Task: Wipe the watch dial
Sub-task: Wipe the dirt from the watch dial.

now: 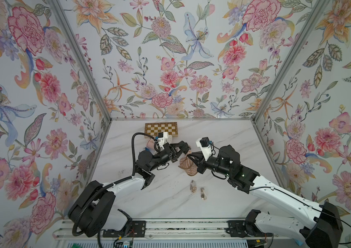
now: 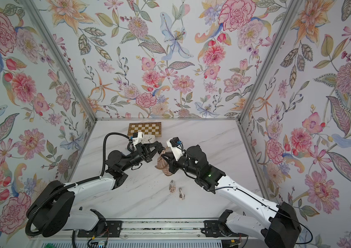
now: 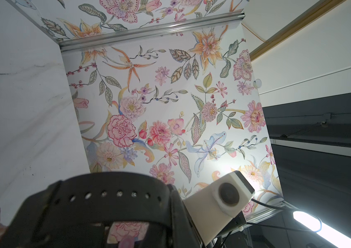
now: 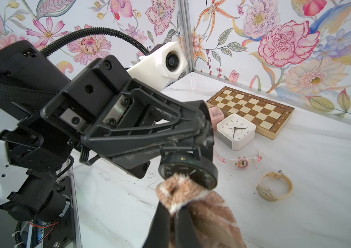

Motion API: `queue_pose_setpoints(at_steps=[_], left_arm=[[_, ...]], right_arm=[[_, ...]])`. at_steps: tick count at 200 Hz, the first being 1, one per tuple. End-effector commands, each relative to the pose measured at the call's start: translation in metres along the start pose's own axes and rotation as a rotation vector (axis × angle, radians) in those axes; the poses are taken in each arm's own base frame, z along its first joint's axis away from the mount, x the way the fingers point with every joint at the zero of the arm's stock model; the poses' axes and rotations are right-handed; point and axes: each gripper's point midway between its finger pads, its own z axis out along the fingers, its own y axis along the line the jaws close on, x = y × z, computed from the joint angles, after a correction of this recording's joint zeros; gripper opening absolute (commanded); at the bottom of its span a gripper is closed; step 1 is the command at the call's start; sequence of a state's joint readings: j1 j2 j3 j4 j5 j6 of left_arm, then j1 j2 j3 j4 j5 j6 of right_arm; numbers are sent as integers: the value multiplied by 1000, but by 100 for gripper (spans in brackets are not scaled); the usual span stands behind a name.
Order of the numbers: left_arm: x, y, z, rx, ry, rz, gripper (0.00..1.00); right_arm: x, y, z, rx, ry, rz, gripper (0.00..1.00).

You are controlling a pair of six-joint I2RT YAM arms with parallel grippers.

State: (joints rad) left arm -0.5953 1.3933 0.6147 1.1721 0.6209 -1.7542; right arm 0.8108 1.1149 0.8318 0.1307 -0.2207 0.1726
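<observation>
A black watch with a dark round dial (image 4: 188,174) hangs in the air, and my left gripper (image 1: 185,149) is shut on it at the case and strap. In the left wrist view its black strap with holes (image 3: 105,195) fills the near field and hides the fingers. My right gripper (image 4: 173,207) is shut on a bunched brown and white striped cloth (image 4: 176,193). The cloth's tip presses against the lower edge of the dial. In both top views the two grippers meet mid-table, with the cloth (image 1: 188,166) (image 2: 163,165) hanging below them.
At the back lies a folded chessboard (image 1: 161,129). In front of it stand a white alarm clock (image 4: 235,131) and a small pink box (image 4: 215,113). A pink watch (image 4: 242,162) and a cream watch (image 4: 274,186) lie on the marble top. Two small metallic pieces (image 1: 193,186) lie nearer the front.
</observation>
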Motion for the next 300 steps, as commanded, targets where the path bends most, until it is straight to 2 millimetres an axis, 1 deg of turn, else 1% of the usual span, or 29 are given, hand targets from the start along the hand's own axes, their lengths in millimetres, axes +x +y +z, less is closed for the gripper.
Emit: queue_pose_setpoints(at_steps=[1, 13, 23, 48, 62, 76, 97, 114, 127, 153, 164, 187, 207, 216, 227, 238, 255, 270, 300], left_arm=[[-1, -2, -1, 9, 0, 24, 0], [0, -1, -1, 6, 4, 27, 0], [0, 0, 0, 2, 8, 29, 0], [1, 1, 2, -4, 18, 36, 0], [1, 0, 2, -6, 23, 40, 0], [2, -1, 3, -7, 30, 44, 0], [2, 0, 6, -12, 32, 50, 0], [2, -1, 6, -9, 34, 50, 0], [3, -3, 6, -5, 36, 52, 0], [3, -4, 6, -6, 36, 53, 0], [3, -2, 5, -8, 36, 52, 0], [3, -2, 6, -6, 33, 52, 0], [3, -2, 6, -2, 35, 50, 0], [4, -3, 6, -1, 36, 51, 0], [4, -4, 5, 0, 35, 53, 0], [4, -5, 4, 0, 35, 54, 0], [5, -4, 3, -5, 34, 53, 0], [5, -3, 3, -6, 33, 53, 0], [3, -2, 5, -3, 28, 51, 0]], right_arm=[[-22, 12, 1, -37, -47, -14, 0], [-23, 15, 2, -42, -44, -25, 0], [-22, 12, 1, -30, -40, -34, 0], [-18, -13, -6, 32, -34, -22, 0], [-20, -20, -10, 44, -38, -12, 0], [-23, -14, -9, 22, -44, -7, 0], [-27, 6, -1, -32, -45, -15, 0], [-26, 15, 5, -59, -37, -21, 0], [-24, 13, 6, -50, -37, -24, 0], [-18, -3, 1, -7, -32, -14, 0], [-17, -5, -1, 1, -33, -6, 0], [-17, -3, 0, -7, -34, 3, 0], [-20, 5, 4, -30, -37, -4, 0], [-17, 6, 5, -31, -27, -7, 0], [-14, 1, 3, -11, -21, -16, 0], [-10, -9, 1, 14, -15, -10, 0], [-10, -20, -5, 39, -25, 7, 0], [-15, -15, -6, 24, -39, 11, 0], [-21, 11, 5, -48, -42, 0, 0]])
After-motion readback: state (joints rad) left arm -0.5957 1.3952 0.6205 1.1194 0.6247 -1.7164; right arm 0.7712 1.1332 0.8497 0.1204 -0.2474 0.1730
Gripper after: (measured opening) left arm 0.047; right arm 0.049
